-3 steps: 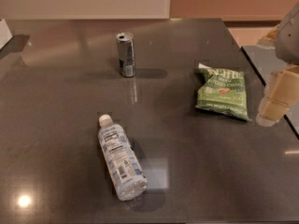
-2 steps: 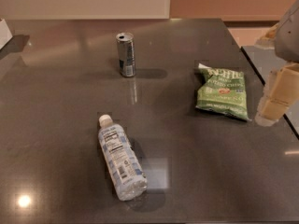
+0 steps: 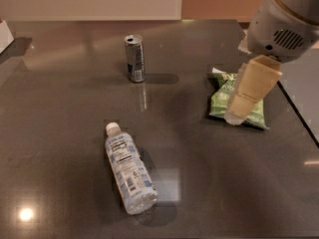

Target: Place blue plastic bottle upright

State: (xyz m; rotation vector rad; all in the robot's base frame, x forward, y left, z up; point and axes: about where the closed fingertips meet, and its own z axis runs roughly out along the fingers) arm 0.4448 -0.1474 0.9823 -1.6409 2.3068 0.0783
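The blue plastic bottle (image 3: 127, 168) lies on its side on the dark table (image 3: 60, 113), front left of centre, its white cap pointing to the back left and its label facing up. My gripper (image 3: 240, 107) hangs at the right, over the green snack bag (image 3: 223, 99), well to the right of and behind the bottle. It holds nothing that I can see.
A silver metal can (image 3: 134, 58) stands upright at the back centre. The green snack bag lies flat at the right, partly behind my gripper. The table's right edge (image 3: 299, 113) runs diagonally close by. A white object (image 3: 5, 34) sits at the far left edge.
My arm and gripper have moved left into view, from the right edge to above the green bag. The bottle, can and bag have not moved.
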